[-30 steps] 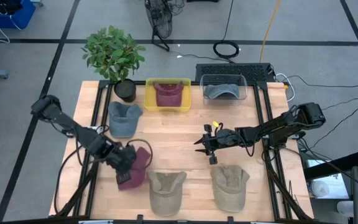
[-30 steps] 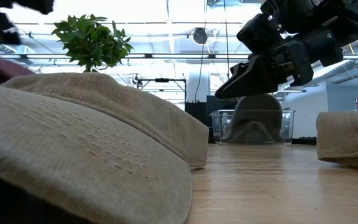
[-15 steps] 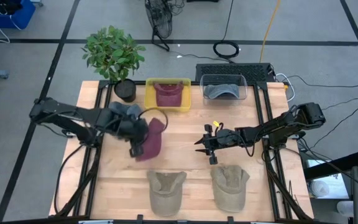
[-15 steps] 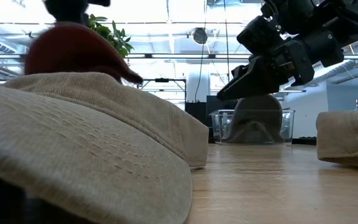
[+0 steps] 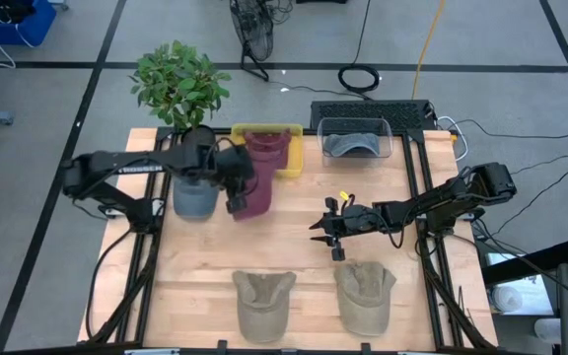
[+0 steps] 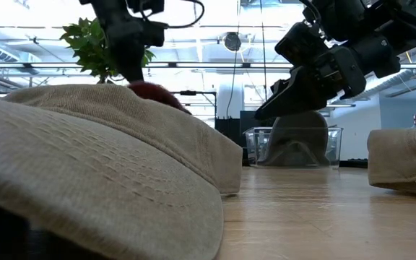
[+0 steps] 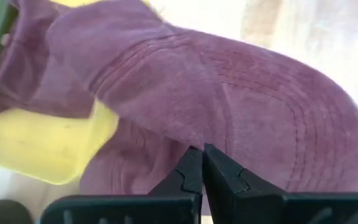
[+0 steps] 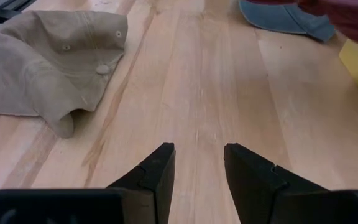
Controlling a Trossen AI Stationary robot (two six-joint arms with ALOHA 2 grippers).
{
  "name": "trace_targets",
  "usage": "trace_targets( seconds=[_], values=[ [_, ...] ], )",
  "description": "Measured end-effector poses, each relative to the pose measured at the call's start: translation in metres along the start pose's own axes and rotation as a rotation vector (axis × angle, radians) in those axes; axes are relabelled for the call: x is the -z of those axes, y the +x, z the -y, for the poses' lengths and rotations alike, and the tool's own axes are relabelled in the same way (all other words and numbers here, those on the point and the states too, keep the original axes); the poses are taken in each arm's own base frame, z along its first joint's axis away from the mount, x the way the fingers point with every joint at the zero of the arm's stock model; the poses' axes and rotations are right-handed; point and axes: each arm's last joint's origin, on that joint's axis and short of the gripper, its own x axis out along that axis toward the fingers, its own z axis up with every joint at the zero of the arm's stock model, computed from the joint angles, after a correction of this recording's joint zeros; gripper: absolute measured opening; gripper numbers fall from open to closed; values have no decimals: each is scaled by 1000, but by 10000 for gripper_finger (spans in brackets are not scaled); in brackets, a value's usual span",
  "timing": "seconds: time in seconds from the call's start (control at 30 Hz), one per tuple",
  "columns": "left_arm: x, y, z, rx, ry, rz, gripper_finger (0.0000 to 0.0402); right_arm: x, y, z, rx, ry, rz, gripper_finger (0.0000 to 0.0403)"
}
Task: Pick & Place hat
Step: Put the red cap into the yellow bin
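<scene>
My left gripper (image 5: 233, 193), jaws pinched on the soft, ribbed maroon hat (image 5: 255, 189), hangs at the yellow bin (image 5: 289, 168), upper centre. My right gripper (image 5: 320, 229) waits, jaws parted, empty.

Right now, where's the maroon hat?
In the high view, the maroon hat hangs from the left claw at the yellow bin's front-left edge, with the blue-grey hat to its left.
</scene>
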Motion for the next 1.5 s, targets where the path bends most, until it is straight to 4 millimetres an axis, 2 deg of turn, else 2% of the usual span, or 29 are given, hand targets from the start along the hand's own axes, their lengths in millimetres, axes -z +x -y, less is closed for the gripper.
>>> trace_targets(
  seconds=[0.3,0.5,0.67,0.87,1.13,1.3,1.5],
  values=[
    [-13,10,-33,-52,50,85,11,0,0,0,9,34,3,125],
    [-33,-2,-46,-81,76,117,7,0,0,0,9,85,1,125],
    [-53,-8,-48,-82,125,98,4,0,0,0,8,129,-4,125],
    [-66,8,-54,-96,176,-21,11,2,0,0,7,156,-16,125],
    [-67,41,-66,-69,202,-131,12,3,0,0,7,160,-26,125],
    [-67,46,-76,-77,210,-135,5,3,0,0,7,173,-29,125],
    [-70,45,-98,-122,165,-66,13,3,0,0,9,168,-28,125]
  ],
)
